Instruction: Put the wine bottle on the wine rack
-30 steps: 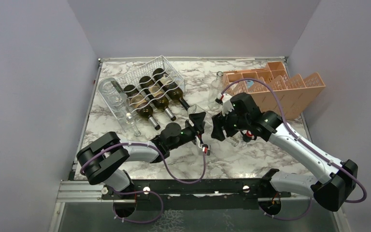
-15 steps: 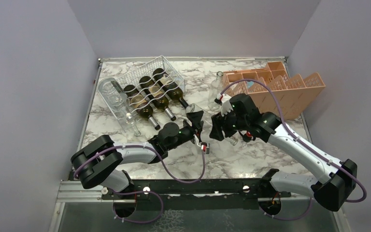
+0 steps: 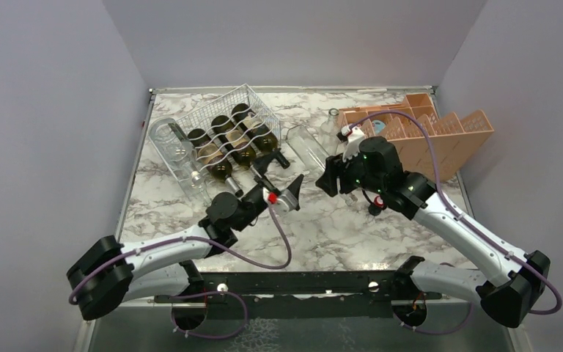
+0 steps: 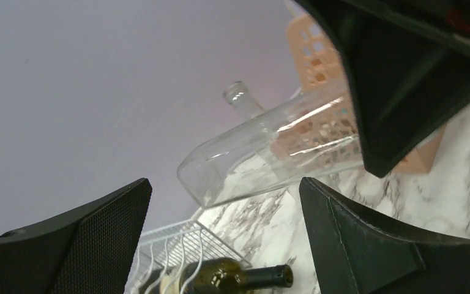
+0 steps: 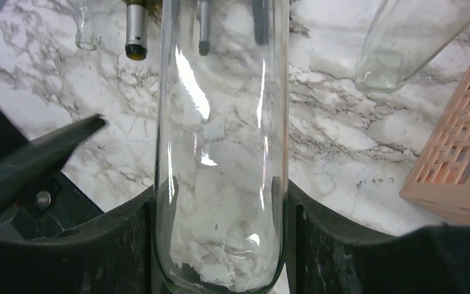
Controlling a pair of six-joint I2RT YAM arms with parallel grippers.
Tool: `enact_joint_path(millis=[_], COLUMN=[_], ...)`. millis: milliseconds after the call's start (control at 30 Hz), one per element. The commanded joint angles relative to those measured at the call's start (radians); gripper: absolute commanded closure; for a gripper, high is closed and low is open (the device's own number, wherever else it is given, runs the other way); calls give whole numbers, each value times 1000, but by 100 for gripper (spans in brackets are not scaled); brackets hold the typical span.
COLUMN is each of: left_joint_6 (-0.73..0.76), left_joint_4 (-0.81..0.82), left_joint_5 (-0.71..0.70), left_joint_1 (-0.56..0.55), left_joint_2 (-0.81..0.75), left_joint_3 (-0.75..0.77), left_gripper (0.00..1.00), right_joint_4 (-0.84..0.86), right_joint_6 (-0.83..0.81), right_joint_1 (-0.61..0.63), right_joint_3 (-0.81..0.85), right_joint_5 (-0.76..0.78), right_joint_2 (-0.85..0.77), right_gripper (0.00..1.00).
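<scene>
My right gripper (image 3: 330,170) is shut on a clear glass wine bottle (image 3: 304,143) and holds it above the table, its free end pointing at the rack. In the right wrist view the bottle (image 5: 220,122) fills the gap of the gripper (image 5: 220,211), both fingers (image 5: 128,245) pressed on the glass. The white wire wine rack (image 3: 243,94) stands at the back left with three dark bottles (image 3: 227,150) lying in it. My left gripper (image 3: 278,177) is open and empty just left of the held bottle (image 4: 269,153). The rack (image 4: 171,239) and a dark bottle's neck (image 4: 263,277) show under the left gripper (image 4: 223,245).
An orange plastic crate (image 3: 440,136) stands at the back right, with another clear bottle (image 3: 333,115) by its left end, also in the right wrist view (image 5: 404,49). A clear bottle (image 3: 172,150) lies along the rack's left side. Grey walls close in three sides.
My left gripper has opened, let go of the clear bottle and drawn back to the left. My right gripper has kept the bottle and carried it up and farther back.
</scene>
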Motion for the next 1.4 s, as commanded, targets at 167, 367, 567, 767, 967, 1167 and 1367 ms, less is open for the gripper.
enact_joint_path(millis=[167, 367, 567, 767, 967, 1167, 1367], left_joint_6=[-666, -744, -794, -834, -789, -729, -713], left_joint_4=[-211, -478, -738, -908, -934, -913, -898], left_joint_5=[-365, -541, -666, -710, -753, -803, -787], left_joint_1=[-5, -5, -5, -5, -5, -5, -5], left_joint_2=[-381, -532, -542, -523, -531, -552, -562], left_joint_3=[15, 184, 396, 516, 529, 521, 530], left_gripper=[6, 4, 3, 2, 1, 1, 1], right_joint_4=[312, 414, 539, 586, 561, 581, 513], right_joint_6=[66, 119, 150, 156, 169, 155, 158], right_joint_1=[0, 32, 128, 238, 284, 304, 310], right_joint_3=[28, 66, 141, 366, 633, 799, 986], right_joint_5=[-37, -86, -31, 80, 140, 206, 236], right_joint_2=[67, 194, 376, 645, 910, 1080, 1198], right_gripper=[90, 91, 92, 92, 91, 90, 88])
